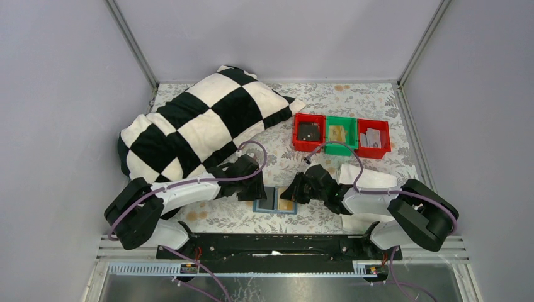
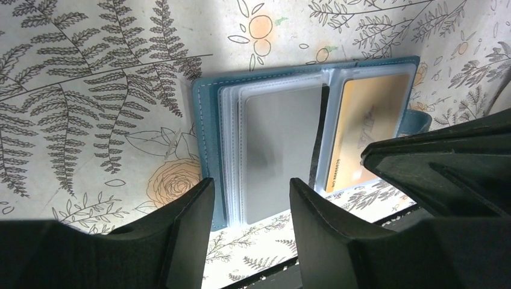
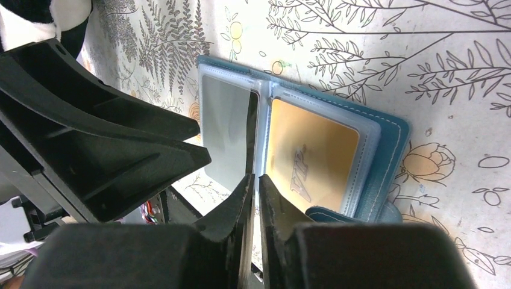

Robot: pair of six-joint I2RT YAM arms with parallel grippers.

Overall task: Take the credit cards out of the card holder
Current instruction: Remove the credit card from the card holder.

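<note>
The teal-blue card holder [image 1: 259, 206] lies open on the floral cloth between my two grippers; its blue cover shows in the left wrist view [image 2: 208, 138] and the right wrist view [image 3: 388, 150]. Its left page shows a grey card [image 2: 280, 150] in clear sleeves, its right page a gold card [image 2: 367, 132]. My left gripper [image 2: 250, 183] is open and empty, its jaws straddling the near edge of the grey page. My right gripper [image 3: 254, 177] is closed to a slit at the spine, with no card between its jaws.
A black-and-white checked pillow [image 1: 201, 119] lies at the back left. Red [image 1: 296, 131], green [image 1: 327, 123] and red [image 1: 385, 135] bins stand in a row behind, with cards inside. The black rail [image 1: 271, 242] of the table's near edge is just below the holder.
</note>
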